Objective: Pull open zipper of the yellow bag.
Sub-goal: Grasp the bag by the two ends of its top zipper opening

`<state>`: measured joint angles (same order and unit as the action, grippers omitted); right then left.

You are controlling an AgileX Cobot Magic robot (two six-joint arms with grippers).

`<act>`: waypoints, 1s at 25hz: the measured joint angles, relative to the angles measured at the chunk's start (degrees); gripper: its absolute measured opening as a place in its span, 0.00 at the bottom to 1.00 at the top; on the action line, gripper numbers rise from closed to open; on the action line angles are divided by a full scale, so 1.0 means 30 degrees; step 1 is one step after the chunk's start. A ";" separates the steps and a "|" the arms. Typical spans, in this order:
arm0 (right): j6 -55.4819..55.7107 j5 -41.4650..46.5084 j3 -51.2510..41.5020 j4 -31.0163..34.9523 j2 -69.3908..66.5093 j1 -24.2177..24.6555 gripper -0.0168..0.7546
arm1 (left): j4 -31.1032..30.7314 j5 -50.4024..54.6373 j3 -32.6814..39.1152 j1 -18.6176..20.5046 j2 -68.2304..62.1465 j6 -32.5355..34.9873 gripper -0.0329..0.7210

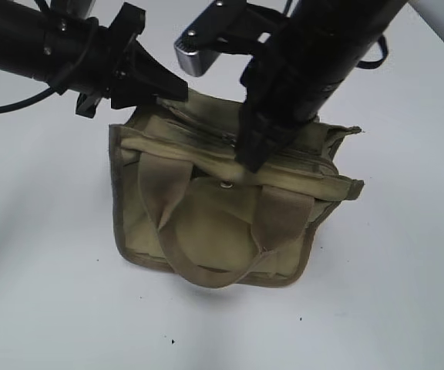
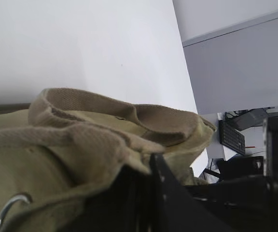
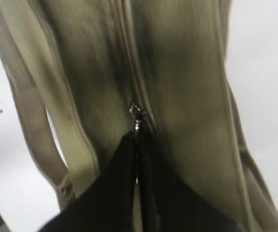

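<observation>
Khaki canvas is filling my view: the yellow bag [image 1: 230, 208] is sitting on the white table [image 1: 45, 293] directly beneath my right pincer [image 3: 137, 137], which is clenching the silver pull of the zipper [image 3: 136, 113] just ahead of its tips. My left pincer [image 1: 172, 86] is gripping the bag's rear top edge, and I am seeing no readable label or writing.

Plain white worktop [image 1: 52, 293], matte, evenly lit, w/ a few tiny dark specks near its front edge. Beyond the worktop's far edge, left wrist view: pale grey wall panel [image 2: 240, 72] w/ a lighter strip along its top. Below that panel, a black keyboard [image 2: 231, 137] on a white desk, dark blurred equipment beside it.
</observation>
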<state>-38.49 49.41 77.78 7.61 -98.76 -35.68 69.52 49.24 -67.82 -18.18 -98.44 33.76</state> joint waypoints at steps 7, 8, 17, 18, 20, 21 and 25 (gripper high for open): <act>0.5041 0.5055 -0.0017 -0.2343 0.1592 0.0656 0.02 | 0.0009 0.0087 -0.0023 0.0000 0.0000 -0.0017 0.08; 0.5488 0.5494 -0.0017 -0.2343 0.1769 0.0945 0.02 | -0.0009 0.0090 -0.0023 0.0000 0.0000 -0.0017 0.08; 0.6470 0.6469 -0.0317 -0.1411 0.2939 0.4471 0.02 | -0.0258 0.0108 -0.0090 -0.0004 0.0017 -0.0017 0.08; 0.6489 0.6497 -0.0479 -0.1294 0.2981 0.4764 0.02 | -0.0261 0.0090 -0.0090 -0.0004 0.0017 -0.0017 0.08; 0.6502 0.6554 -0.0776 -0.1064 0.3047 0.5208 0.02 | -0.0261 0.0090 -0.0090 -0.0004 0.0017 -0.0017 0.08; 0.6502 0.6543 -0.0915 -0.0989 0.3100 0.5278 0.02 | -0.0261 0.0090 -0.0090 -0.0004 0.0017 -0.0017 0.08; 0.6540 0.6647 -0.1035 -0.0091 0.3165 0.5294 0.02 | -0.0321 0.0111 -0.0097 0.0019 0.0017 -0.0017 0.08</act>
<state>-18.87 69.35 74.67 7.33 -89.27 -19.80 68.55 49.58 -68.11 -18.12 -98.39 33.71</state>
